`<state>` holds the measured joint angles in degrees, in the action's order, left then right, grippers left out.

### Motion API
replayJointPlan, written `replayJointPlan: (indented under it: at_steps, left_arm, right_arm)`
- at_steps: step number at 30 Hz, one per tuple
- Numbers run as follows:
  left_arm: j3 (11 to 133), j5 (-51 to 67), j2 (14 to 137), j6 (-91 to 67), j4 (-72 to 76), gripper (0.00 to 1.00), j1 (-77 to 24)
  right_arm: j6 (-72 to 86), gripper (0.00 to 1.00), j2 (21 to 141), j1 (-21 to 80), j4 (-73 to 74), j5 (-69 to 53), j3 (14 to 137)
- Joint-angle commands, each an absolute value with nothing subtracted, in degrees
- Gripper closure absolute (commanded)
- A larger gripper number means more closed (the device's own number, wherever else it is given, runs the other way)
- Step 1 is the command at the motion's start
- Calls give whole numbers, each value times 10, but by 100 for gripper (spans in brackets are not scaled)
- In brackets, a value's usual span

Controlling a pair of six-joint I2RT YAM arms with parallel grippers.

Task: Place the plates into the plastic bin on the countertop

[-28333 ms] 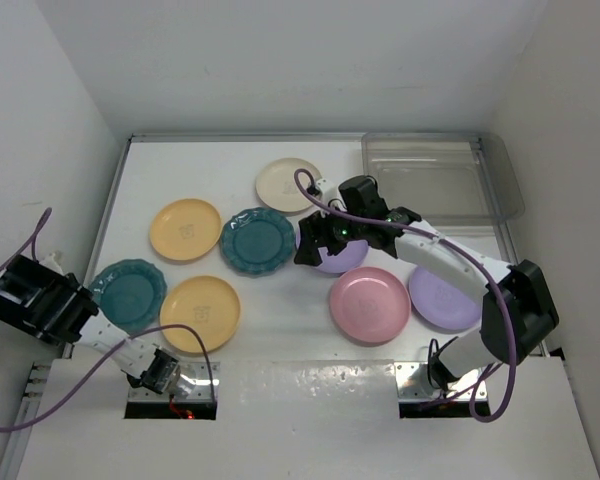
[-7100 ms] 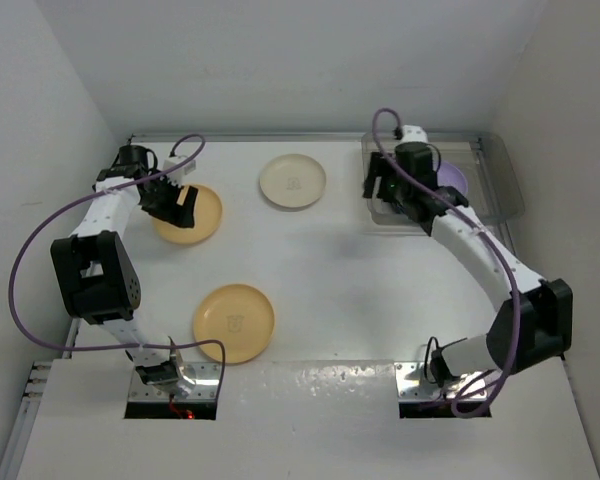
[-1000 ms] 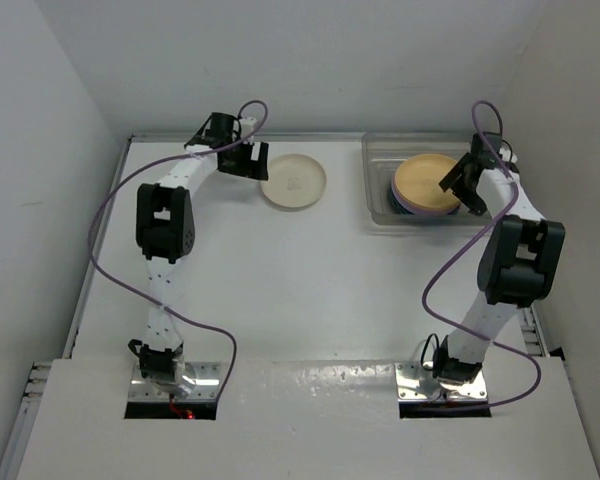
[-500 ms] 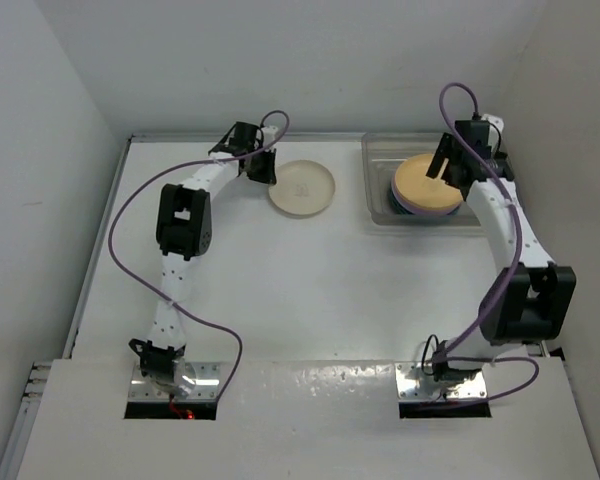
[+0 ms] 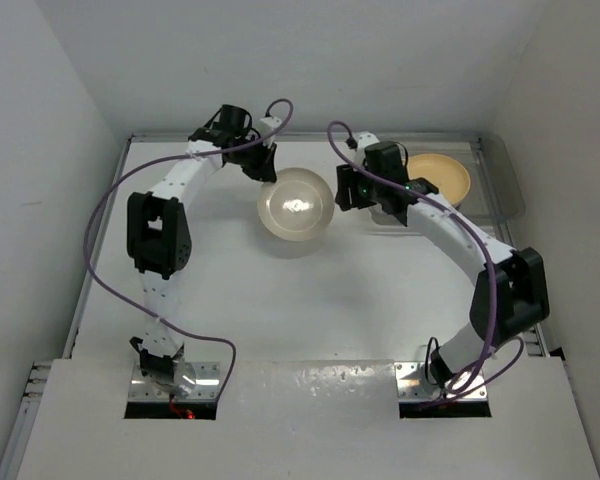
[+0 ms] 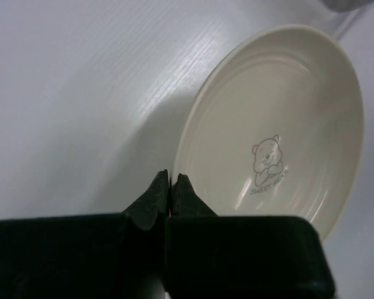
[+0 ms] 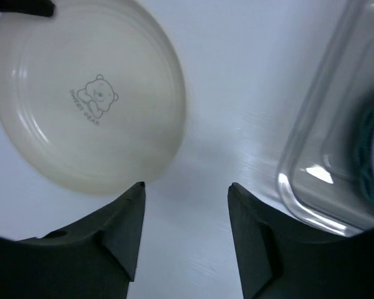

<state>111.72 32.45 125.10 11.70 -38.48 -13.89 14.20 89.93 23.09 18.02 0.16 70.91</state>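
Left gripper (image 6: 170, 184) pinched on rim of cream plate (image 6: 280, 124); plate appears tilted clear of countertop (image 5: 230, 300), probably for handover. Right gripper (image 7: 186, 193) spread wide, empty, between plate and plastic bin (image 7: 311, 187). Yellow-orange plate (image 5: 438, 177) tops stack inside bin.

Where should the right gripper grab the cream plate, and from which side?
Take the plate by its thin rim facing the bin, opposite the left gripper, coming from the bin side. It is shallow and looks lifted, so only that free rim fits the open right gripper.
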Motion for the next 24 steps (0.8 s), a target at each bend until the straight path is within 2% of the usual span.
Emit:
replayJointPlan:
  at_steps: [1,3,7,8,9,11,12,13,15,17,18,19,20,21,23,24]
  left_arm:
    - [1114,381,1168,182,-439,100,-160]
    - [1114,388,1163,182,-467,100,-171]
    - [1114,418,1151,182,-487,100,-171]
    - [1114,418,1150,182,-493,100,-177]
    - [1114,424,1150,182,-493,100,-177]
    - [1119,429,1144,182,-498,100,-177]
    - [1119,429,1144,182,-498,100,-177]
    - [1119,436,1144,182,-498,100,-177]
    - [1119,436,1139,182,-498,100,-177]
    - [1125,427,1139,182,-498,100,-182]
    - [1125,410,1139,182,-498,91,-182]
    - [1131,401,1139,182,-498,76,-182]
    - [1131,393,1139,182,-498,46,-182]
    - [1138,387,1139,182,-498,35,-182]
    - [1146,381,1139,182,-498,21,-171]
    - [1156,387,1139,175,-498,5,-165]
  right_arm:
    - [170,44,918,249,108,-46,709]
    - [175,42,926,257,98,-47,706]
    - [185,54,935,272,80,-14,701]
    - [188,58,940,270,79,-2,698]
    - [192,68,937,272,76,-2,695]
    - [194,77,933,273,75,17,687]
    - [195,88,931,274,72,18,677]
    - [198,94,930,275,69,25,673]
    - [205,100,925,274,57,34,664]
    - [211,100,924,276,58,43,660]
    - [214,100,922,275,60,52,663]
    - [218,100,920,275,62,54,663]
    - [229,100,918,265,66,46,667]
    - [242,100,911,258,65,41,669]
    - [273,100,904,223,69,27,678]
    - [310,100,896,195,69,21,678]
